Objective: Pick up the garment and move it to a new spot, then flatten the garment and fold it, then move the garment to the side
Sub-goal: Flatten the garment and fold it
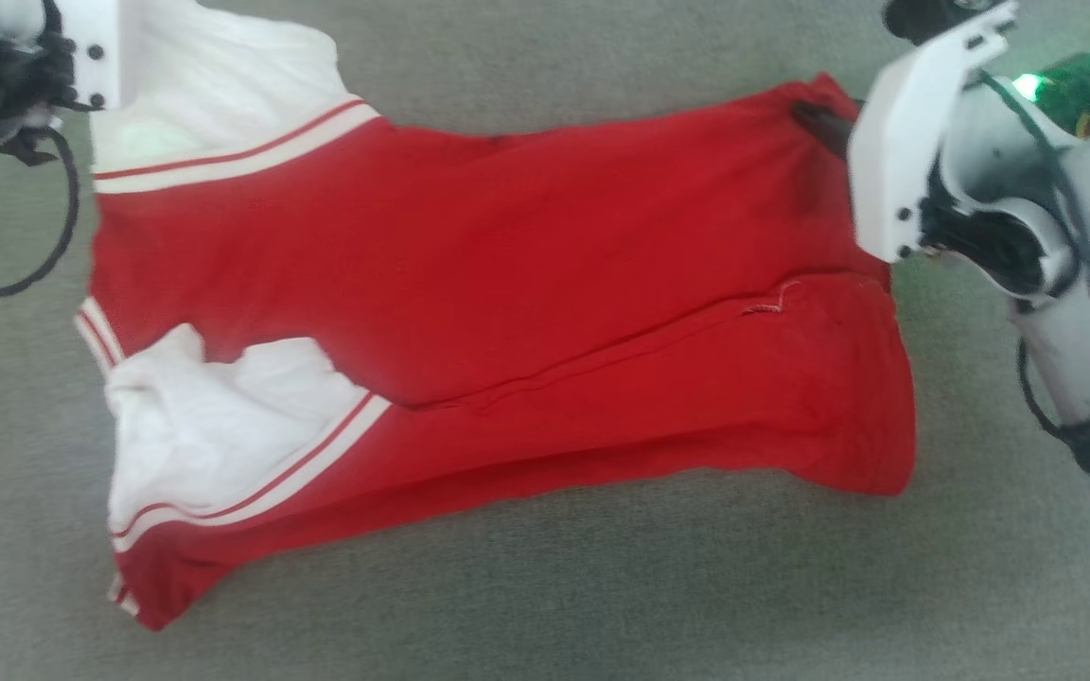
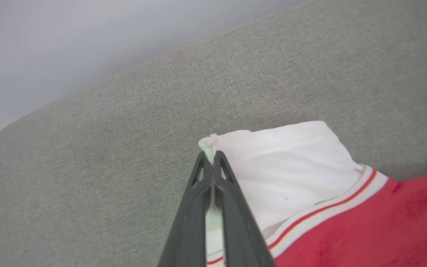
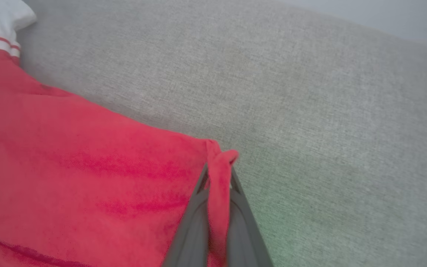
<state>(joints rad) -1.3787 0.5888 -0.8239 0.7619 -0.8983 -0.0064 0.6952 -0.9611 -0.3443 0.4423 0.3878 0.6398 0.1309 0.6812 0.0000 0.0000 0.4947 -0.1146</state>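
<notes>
The garment [image 1: 507, 284], a red T-shirt with white sleeves and red-white stripe trim, lies spread sideways on a grey fabric surface, folded lengthwise; no letters are visible. My left gripper [image 2: 211, 157] is shut on the edge of the far white sleeve [image 2: 284, 167] at the top left of the head view. My right gripper [image 3: 218, 174] is shut on a pinch of the red hem corner [image 3: 219, 163] at the upper right; one dark finger [image 1: 819, 128] pokes out against the red cloth. The near white sleeve [image 1: 214, 426] lies crumpled at the lower left.
The grey woven surface [image 1: 602, 586] stretches all round the shirt. Its far edge [image 2: 124, 72] meets a pale wall in the left wrist view. A green light [image 1: 1028, 87] glows on my right wrist, and a black cable [image 1: 62, 236] loops beneath my left wrist.
</notes>
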